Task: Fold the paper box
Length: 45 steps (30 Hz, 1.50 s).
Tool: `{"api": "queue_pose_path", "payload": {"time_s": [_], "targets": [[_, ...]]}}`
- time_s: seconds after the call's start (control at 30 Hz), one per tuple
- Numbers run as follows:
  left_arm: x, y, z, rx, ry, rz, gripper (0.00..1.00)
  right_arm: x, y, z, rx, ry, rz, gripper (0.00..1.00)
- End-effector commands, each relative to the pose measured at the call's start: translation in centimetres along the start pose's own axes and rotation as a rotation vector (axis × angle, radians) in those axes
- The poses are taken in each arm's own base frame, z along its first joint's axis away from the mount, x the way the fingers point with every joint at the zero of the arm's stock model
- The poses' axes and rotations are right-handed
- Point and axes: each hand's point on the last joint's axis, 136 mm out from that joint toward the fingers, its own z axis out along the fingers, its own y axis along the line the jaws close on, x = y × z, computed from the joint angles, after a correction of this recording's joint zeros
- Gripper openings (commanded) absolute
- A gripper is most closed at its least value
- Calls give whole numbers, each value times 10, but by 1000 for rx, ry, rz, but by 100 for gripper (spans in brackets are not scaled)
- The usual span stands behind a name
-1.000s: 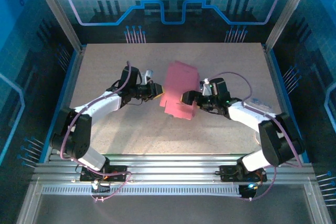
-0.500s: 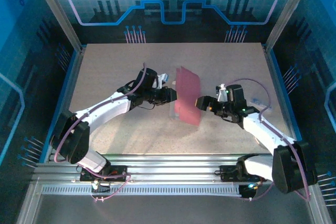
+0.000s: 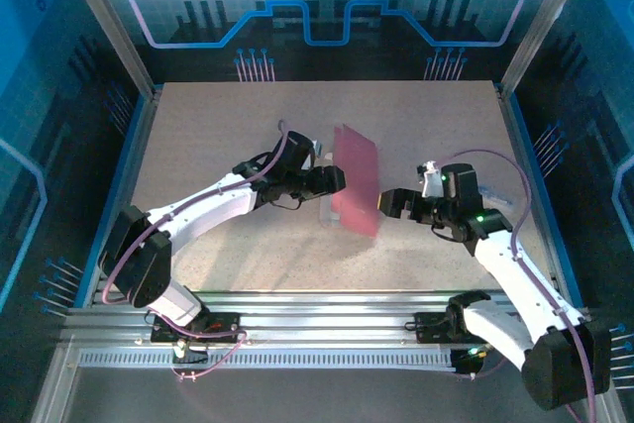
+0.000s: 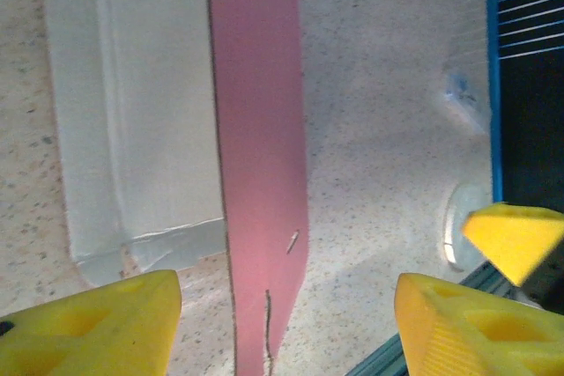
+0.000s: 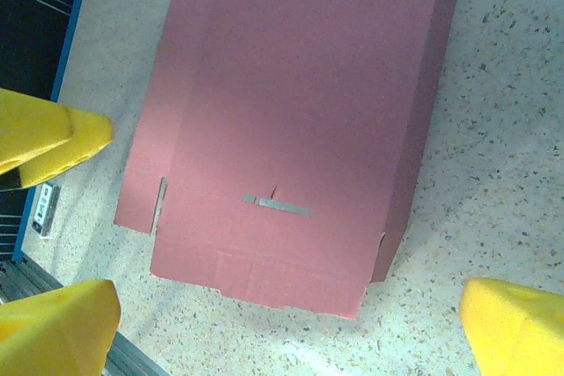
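The paper box (image 3: 355, 180) stands tilted on the table's middle, pink face toward the right arm. My left gripper (image 3: 334, 178) is at its left edge. In the left wrist view the yellow jaws are wide apart, and a pink panel (image 4: 260, 173) rises edge-on between them, touching neither finger, with the whitish reverse face (image 4: 132, 103) to its left. My left gripper (image 4: 286, 314) is open. My right gripper (image 3: 388, 203) hangs open just right of the box. The right wrist view shows the pink face (image 5: 300, 103) with a small slot (image 5: 278, 206), and my right gripper (image 5: 282, 332) is short of its lower edge.
A small clear bluish scrap (image 3: 492, 193) lies on the speckled table (image 3: 218, 116) behind the right arm. Blue side rails (image 3: 130, 160) and the aluminium front rails (image 3: 327, 304) bound the surface. The far half of the table has free room.
My left gripper has opened and let go of the box. The right arm has pulled back to the right. The box now stands more upright.
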Motion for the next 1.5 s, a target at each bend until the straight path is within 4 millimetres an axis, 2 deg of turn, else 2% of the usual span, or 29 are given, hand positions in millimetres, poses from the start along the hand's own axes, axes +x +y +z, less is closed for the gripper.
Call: {"api": "queue_pose_path", "payload": {"time_s": [0.0, 0.17, 0.33, 0.47, 0.57, 0.77, 0.87, 0.97, 1.03, 1.13, 1.23, 1.3, 1.47], "targets": [[-5, 5, 4, -61, 11, 14, 66, 3, -3, -9, 33, 20, -23, 100], [-3, -8, 26, 0, 86, 23, 66, 5, -2, -12, 35, 19, -45, 100], [-5, -23, 40, 48, 132, 43, 66, 5, -1, -27, 61, -11, -36, 100], [-18, -58, 39, 170, 117, 72, 66, 2, -4, -45, 122, -59, -4, 100], [-24, -90, 47, 289, 139, 78, 69, -2, -6, -60, 164, -103, 36, 100], [-19, -139, 86, 415, 192, 121, 73, -14, 3, -81, 164, -188, 77, 100], [-12, -152, 112, 427, 203, 133, 76, -19, 3, -91, 190, -224, 78, 100], [-16, -143, 124, 383, 154, 111, 85, -28, -2, -105, 257, -262, 45, 100], [-25, -133, 119, 352, 85, 103, 99, -32, 2, -110, 254, -265, 11, 100], [-31, -120, 103, 319, 32, 101, 99, -36, 16, -108, 195, -242, -39, 100], [-31, -101, 84, 247, -5, 122, 99, -36, 27, -92, 110, -192, -58, 100], [-30, -86, 63, 193, -35, 151, 99, -38, 33, -78, 50, -168, -55, 100], [-20, -43, 14, 67, -91, 181, 99, -37, 18, -31, 43, -88, -4, 100]]}}
